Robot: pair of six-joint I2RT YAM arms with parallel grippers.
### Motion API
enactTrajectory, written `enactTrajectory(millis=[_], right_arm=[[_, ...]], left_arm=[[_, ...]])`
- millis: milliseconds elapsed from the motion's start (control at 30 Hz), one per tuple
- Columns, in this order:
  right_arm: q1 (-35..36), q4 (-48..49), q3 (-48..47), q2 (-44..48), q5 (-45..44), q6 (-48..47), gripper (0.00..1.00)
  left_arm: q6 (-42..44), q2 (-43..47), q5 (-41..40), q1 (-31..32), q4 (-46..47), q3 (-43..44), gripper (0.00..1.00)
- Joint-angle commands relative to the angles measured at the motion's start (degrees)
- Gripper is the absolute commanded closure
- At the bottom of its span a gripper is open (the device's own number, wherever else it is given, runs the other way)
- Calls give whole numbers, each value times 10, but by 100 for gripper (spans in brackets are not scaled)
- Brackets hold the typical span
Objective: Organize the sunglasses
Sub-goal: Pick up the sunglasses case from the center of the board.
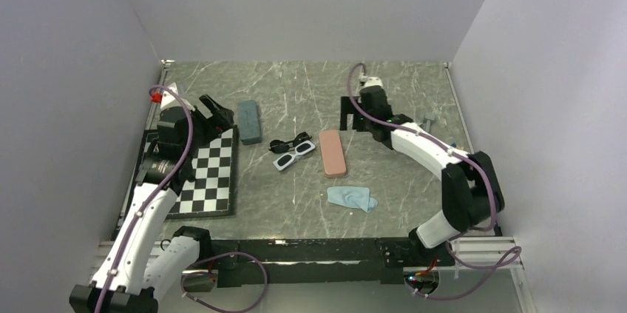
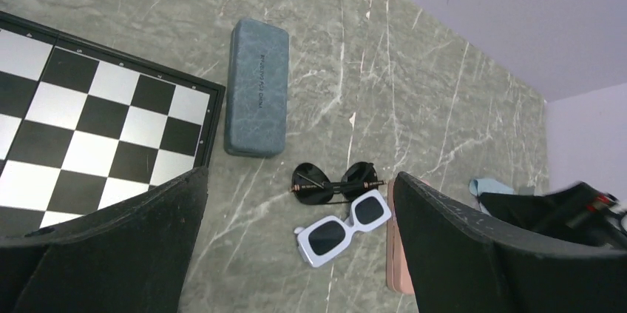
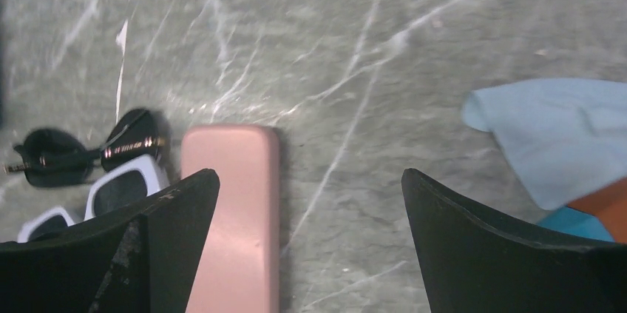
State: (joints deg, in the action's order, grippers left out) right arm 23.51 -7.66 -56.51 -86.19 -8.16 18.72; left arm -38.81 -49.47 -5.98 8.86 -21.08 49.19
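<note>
Grey marbled stone forms the desk (image 1: 399, 180), walled in by plain pale panels. At the far left lies a black-and-white checkered board (image 1: 207, 176). The left end effector (image 1: 214, 109) hangs over the board's far right corner. Its two black fingers (image 2: 148, 224) are spread wide with nothing between them and touch nothing. Just to its right rests an oblong slate-blue case (image 1: 249, 121), closed, parallel to the board's edge.

Further right, past that case, sit the sunglasses. The thin black-framed pair (image 1: 289, 142) lies on the far side, and the chunky white-framed pair (image 1: 294, 155) is right against it on the near side. Both have dark lenses. From the left wrist they appear in the gap between the splayed fingers, down on the desk.

An oblong pink case (image 1: 332, 153) lies just right of the white pair. A crumpled light blue cloth (image 1: 351, 197) is nearer the arm bases, apart from it.

The right end effector (image 1: 346, 115) hovers behind and right of the pink case. It is likewise released, fingers (image 3: 488, 254) wide apart and empty. The sunglasses lie to its left, beyond the pink case.
</note>
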Motion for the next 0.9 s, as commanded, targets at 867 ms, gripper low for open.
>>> enactTrajectory(millis=[867], right_arm=[[173, -121, -61, -158, -133, 98, 3]], left_arm=[[57, 41, 50, 5, -42, -20, 1]])
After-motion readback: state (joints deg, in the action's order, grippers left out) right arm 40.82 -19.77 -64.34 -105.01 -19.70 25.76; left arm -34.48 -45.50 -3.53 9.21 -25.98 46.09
